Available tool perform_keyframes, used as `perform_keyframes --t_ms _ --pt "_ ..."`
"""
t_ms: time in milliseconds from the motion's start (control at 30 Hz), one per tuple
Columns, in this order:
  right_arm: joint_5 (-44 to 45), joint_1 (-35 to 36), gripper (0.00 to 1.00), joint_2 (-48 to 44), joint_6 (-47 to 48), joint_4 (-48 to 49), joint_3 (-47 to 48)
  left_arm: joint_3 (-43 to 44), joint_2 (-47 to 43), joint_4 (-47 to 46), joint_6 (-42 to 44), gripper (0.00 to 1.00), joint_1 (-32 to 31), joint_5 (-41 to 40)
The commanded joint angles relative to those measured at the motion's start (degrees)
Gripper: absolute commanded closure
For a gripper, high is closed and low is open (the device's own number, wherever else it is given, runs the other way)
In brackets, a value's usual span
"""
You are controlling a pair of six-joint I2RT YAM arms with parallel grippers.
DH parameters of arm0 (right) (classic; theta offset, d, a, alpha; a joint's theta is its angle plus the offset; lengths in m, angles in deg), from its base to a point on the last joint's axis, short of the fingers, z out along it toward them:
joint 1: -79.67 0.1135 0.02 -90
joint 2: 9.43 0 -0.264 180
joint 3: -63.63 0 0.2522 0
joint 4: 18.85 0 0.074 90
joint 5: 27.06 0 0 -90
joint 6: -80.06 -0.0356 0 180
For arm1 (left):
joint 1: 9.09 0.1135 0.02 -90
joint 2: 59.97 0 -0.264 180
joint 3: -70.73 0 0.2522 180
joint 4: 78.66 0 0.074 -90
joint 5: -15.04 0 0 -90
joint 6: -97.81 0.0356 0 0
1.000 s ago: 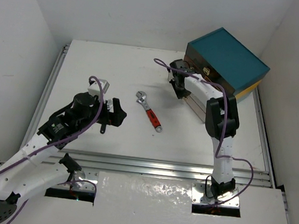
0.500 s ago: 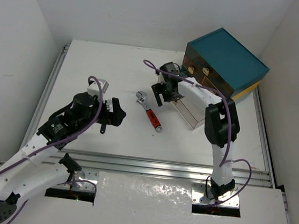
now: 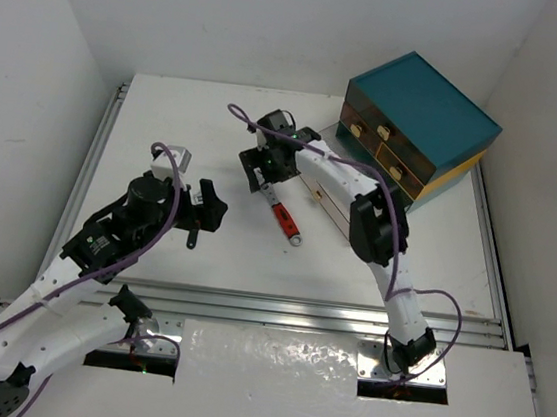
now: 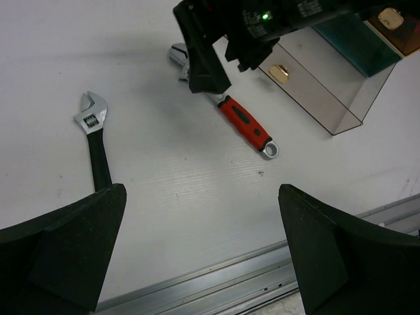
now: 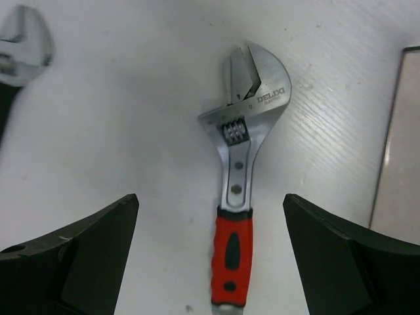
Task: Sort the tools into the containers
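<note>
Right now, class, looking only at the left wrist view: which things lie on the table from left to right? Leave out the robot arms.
dark-handled adjustable wrench → red-handled adjustable wrench → pulled-out translucent drawer

bright, even overhead light; soft faint shadows on white table [image 3: 188, 118]; glare on red-handled wrench [image 5: 244, 125] head; wrist-view corners soft

Left hand [image 4: 203, 252] and right hand [image 5: 210, 252] gape wide.
</note>
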Motion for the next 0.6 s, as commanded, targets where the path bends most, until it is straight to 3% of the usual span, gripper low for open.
perform_keyframes --t_ms 0,133,333,500,567 --pt "1.30 -0.49 0.09 5.32 0.04 -3.60 4.00 0.37 0.13 -1.27 -0.75 0.00 -0.11 -0.58" --pt "2.52 -0.41 0.10 10.07 1.62 -6.06 8.84 0.37 0.04 -1.35 -0.67 0.00 -0.11 -0.40" --pt "-0.27 -0.58 0.21 11.91 2.50 -6.23 6.82 0.20 -0.22 -1.53 -0.58 0.00 -0.03 -0.05" --pt "-1.86 -0.49 0.49 14.46 2.51 -9.83 6.91 0.28 -0.48 -1.53 -0.58 0.00 -0.11 0.04" --pt "-2.30 -0.41 0.76 14.82 2.59 -10.28 6.12 0.20 -0.83 -1.62 -0.49 0.00 -0.11 0.22"
